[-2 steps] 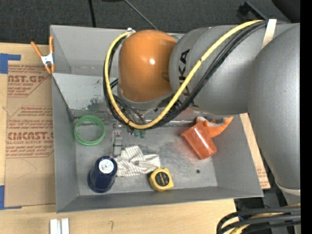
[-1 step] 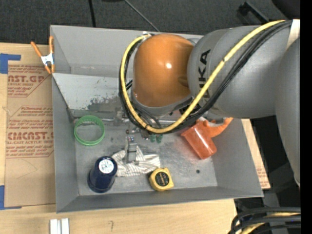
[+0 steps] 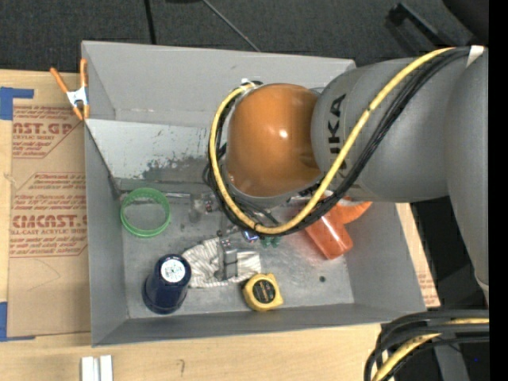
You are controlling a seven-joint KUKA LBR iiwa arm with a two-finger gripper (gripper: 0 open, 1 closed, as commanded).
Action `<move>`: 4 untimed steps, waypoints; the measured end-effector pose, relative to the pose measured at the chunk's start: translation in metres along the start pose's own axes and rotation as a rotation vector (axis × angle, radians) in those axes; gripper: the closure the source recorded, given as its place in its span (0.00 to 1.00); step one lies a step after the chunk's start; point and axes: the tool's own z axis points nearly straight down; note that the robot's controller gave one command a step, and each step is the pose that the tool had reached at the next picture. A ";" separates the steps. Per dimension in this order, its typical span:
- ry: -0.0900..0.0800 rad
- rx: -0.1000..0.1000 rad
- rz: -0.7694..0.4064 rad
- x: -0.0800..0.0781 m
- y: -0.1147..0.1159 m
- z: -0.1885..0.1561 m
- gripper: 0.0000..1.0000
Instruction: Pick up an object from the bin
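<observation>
**Item 1: gripper** [image 3: 229,262]. Pos.: front-centre of bin [image 3: 143,141], below the arm's round orange cover [image 3: 270,137]. Its dark tip shows against the right part of a crumpled silver-grey sheet [image 3: 200,259]. Open or closed: can't tell, as the tip is small and dark and the cover and cables [image 3: 218,189] hide much of what's above it. Contact w/ sheet: can't tell. Nothing seen held.

**Item 2: crumpled sheet.** Silver-grey, foil-like, creased w/ pale and dark patches, irregular outline. Lies flat on bin floor, front-centre, directly under the gripper.

**Item 3: tape measure** [image 3: 262,292]. Yellow case, dark centre. Just beside the sheet's right front corner, near the front wall; nearest thing to the gripper.

**Item 4: bottle** [image 3: 167,282]. Dark blue, white round top facing the camera. Just left of the sheet, front-left area.

**Item 5: ring** [image 3: 144,212]. Green, see-through, open hoop. Left side, mid-depth, apart from the rest.

**Item 6: orange cup** [image 3: 332,232]. Orange plastic, lying on its side at right, partly under the arm [image 3: 413,133]. Well apart from the sheet.

**Obstructions:** yellow-and-black cables loop round the cover and hang close above the bin's middle.
</observation>
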 end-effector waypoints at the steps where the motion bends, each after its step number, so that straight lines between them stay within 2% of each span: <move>1: 0.005 -0.002 -0.063 0.002 0.014 0.068 0.00; 2: 0.010 -0.002 0.064 0.017 -0.014 0.079 1.00; 3: 0.010 -0.002 0.065 0.017 -0.014 0.080 1.00; 4: 0.014 0.000 0.041 0.015 -0.010 0.020 1.00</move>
